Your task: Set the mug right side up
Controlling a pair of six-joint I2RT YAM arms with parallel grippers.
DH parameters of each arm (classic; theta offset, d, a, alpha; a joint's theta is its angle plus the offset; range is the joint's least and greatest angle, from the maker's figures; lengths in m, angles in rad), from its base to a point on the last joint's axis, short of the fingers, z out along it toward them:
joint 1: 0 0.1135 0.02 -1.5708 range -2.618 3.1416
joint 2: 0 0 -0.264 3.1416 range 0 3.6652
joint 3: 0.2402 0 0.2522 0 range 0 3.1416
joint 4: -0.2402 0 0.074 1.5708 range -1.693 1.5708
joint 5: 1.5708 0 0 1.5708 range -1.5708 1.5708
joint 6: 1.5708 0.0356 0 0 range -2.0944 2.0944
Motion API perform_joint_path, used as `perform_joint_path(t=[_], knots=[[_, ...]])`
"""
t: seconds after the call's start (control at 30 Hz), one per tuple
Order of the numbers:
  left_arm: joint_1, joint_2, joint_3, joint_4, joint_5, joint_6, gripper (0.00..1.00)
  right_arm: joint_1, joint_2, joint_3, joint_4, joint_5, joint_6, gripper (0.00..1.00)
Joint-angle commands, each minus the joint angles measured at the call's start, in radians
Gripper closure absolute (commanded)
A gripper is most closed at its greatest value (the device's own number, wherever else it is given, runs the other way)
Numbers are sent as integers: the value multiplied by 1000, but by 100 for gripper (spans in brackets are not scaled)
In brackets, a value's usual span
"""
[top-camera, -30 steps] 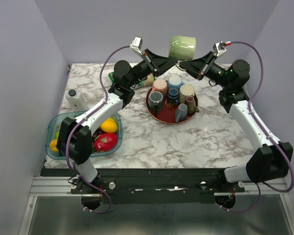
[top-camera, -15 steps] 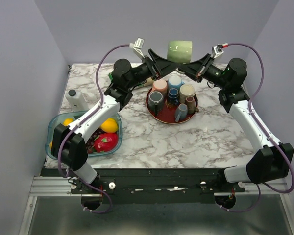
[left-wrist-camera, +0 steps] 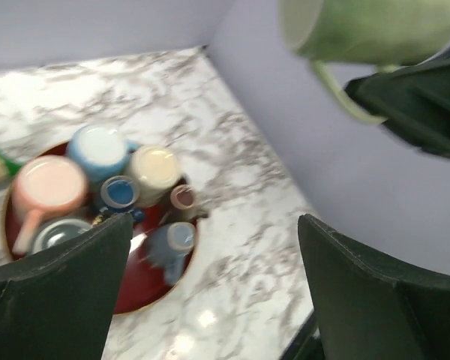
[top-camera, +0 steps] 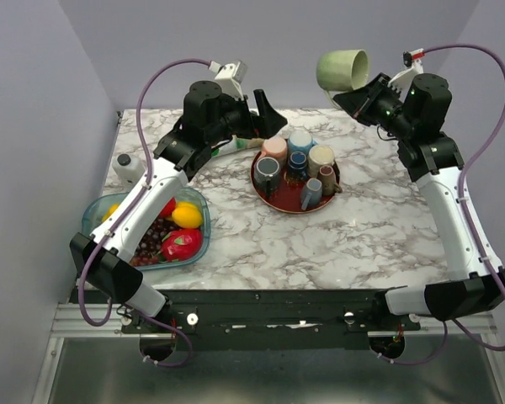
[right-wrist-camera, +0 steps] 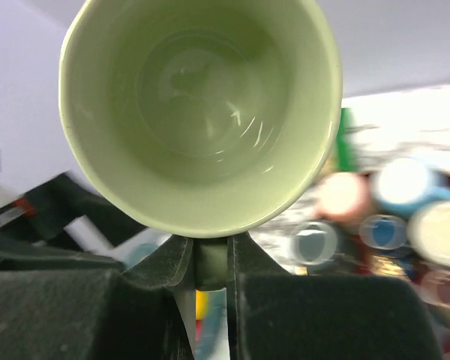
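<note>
The pale green mug [top-camera: 342, 69] hangs high above the table's back right. It lies tilted on its side with its mouth turned right. My right gripper [top-camera: 364, 87] is shut on its handle. In the right wrist view I look straight into the mug [right-wrist-camera: 202, 112], with the handle pinched between the fingers of the right gripper [right-wrist-camera: 210, 264]. My left gripper [top-camera: 265, 108] stands wide open above the table's back middle, apart from the mug. The left wrist view shows the mug [left-wrist-camera: 360, 30] at top right, beyond the empty left gripper [left-wrist-camera: 216, 229].
A red tray [top-camera: 284, 209] holding several small cups sits at the table's middle back. At the left a clear container [top-camera: 91, 220] holds fruit, with a white bottle [top-camera: 130, 170] behind it. The walls stand close behind both arms.
My left gripper let go of the mug, opened wide and drew back to the left. My right arm carried the mug up and to the right, its mouth turned right.
</note>
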Motion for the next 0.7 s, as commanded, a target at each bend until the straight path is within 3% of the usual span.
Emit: perform_joint_path(t=[0.0, 0.1, 0.23, 0.5, 0.67], knots=[[2, -31, -25, -241, -218, 227, 1, -14, 40, 74, -269, 368, -364, 99], [2, -48, -81, -241, -306, 264, 1, -15, 59, 19, -286, 521, -456, 99], [2, -37, -129, -250, -370, 279, 1, -49, 95, -40, -306, 600, -490, 99], [2, 35, -166, -270, -375, 272, 1, -84, 253, -92, -309, 629, -627, 99], [2, 66, -183, -269, -353, 265, 1, -103, 350, -103, -300, 626, -615, 99]])
